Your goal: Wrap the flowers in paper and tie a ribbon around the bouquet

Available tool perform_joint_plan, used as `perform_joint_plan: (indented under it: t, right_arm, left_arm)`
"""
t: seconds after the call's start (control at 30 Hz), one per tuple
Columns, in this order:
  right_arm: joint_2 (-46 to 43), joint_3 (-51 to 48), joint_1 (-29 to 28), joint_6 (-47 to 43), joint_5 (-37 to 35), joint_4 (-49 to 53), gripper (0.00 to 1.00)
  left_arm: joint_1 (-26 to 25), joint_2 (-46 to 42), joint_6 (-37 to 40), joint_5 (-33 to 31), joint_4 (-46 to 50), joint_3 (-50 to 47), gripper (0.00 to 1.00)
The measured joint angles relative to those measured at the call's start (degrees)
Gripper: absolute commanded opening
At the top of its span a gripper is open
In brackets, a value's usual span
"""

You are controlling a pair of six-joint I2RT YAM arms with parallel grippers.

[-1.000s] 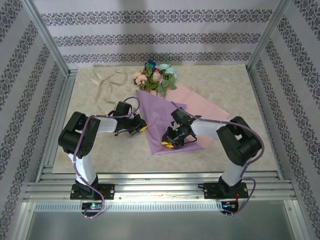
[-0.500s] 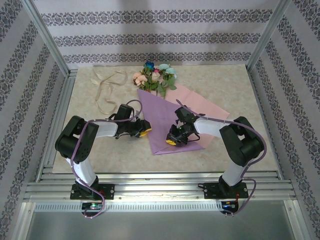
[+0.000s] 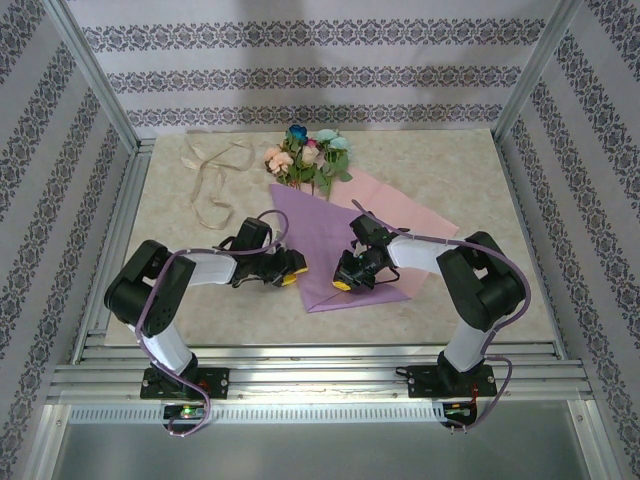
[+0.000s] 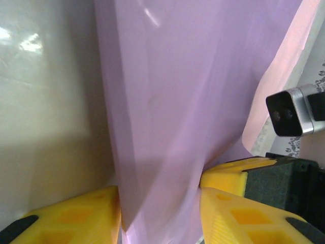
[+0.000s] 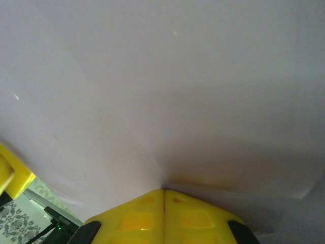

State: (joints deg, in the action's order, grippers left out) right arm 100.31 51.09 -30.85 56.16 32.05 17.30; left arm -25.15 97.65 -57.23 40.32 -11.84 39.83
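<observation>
Top external: the folded paper (image 3: 320, 235) lies mid-counter (image 3: 455, 165), with the flowers (image 3: 310, 155) at its far corner and the ribbon (image 3: 210, 180) apart at far left. The right hand (image 3: 345, 280) is clenched on the paper's near fold. The left hand (image 3: 290, 268) straddles its left edge, released. Open counter lies to the right.

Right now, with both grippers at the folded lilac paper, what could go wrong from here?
1. The left gripper stands open astride a fold of the paper, so the fold may spring flat.
2. The right gripper is shut on the thin paper at one spot; a pull could tear or crumple it.
3. The flowers lie at the paper's far end; tugging might slide it off them.
</observation>
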Motion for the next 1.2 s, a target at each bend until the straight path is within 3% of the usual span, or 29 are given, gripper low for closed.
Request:
perform_joint_plan:
  t: [0.17,0.23,0.27,0.3,0.43,0.5,0.6,0.67,0.9,0.97,1.07,1.1,1.2]
  right_arm:
    - [0.0,-0.24,0.0,0.07,0.33,-0.61,0.05]
    - [0.02,-0.26,-0.02,0.17,0.39,-0.83,0.04]
    - [0.02,-0.28,-0.02,0.24,0.37,-0.87,0.04]
    - [0.02,-0.37,-0.02,0.26,0.39,-0.98,0.04]
    - [0.02,-0.92,-0.04,0.55,0.9,-1.75,0.03]
    - [0.02,-1.03,-0.04,0.63,1.03,-2.01,0.03]
    - [-0.04,-1.33,-0.02,0.66,1.09,-2.43,0.03]
    - [-0.11,-1.42,-0.02,0.66,1.09,-2.58,0.03]
    - [-0.2,-1.77,-0.04,0.68,1.31,-3.32,0.03]
    - [-0.2,-1.77,-0.04,0.68,1.31,-3.37,0.02]
    - [-0.2,-1.84,-0.04,0.68,1.33,-3.43,0.03]
    - [-0.2,-1.9,-0.07,0.68,1.49,-3.43,0.02]
    - [-0.35,-2.23,-0.15,0.68,1.66,-3.85,0.02]
  left_arm:
    - [-2.73,-1.81,-0.9,-0.52,-0.9,-2.67,0.36]
    - [-3.61,-2.21,-1.57,-0.61,-1.16,-3.67,0.19]
    - [-4.02,-2.23,-2.01,-0.83,-1.46,-4.33,0.06]
    - [-4.28,-2.21,-2.71,-0.9,-1.53,-4.9,0.0]
    - [-4.66,-2.08,-4.09,-0.92,-2.21,-5.62,0.0]
    - [-4.76,-2.1,-4.61,-1.11,-2.43,-5.73,0.27]
    - [-5.16,-3.37,-5.44,-0.87,-4.04,-6.1,0.4]
    - [-5.53,-4.28,-5.84,-1.01,-4.37,-6.71,0.42]
    - [-7.48,-5.77,-6.4,-2.4,-5.75,-8.66,0.39]
    - [-7.91,-5.95,-6.71,-2.82,-5.99,-9.11,0.31]
    - [-8.81,-5.92,-7.96,-2.82,-6.1,-10.14,0.05]
    - [-9.18,-5.86,-8.41,-2.89,-6.12,-10.54,0.0]
    - [-9.53,-5.81,-9.29,-2.84,-6.45,-10.84,0.01]
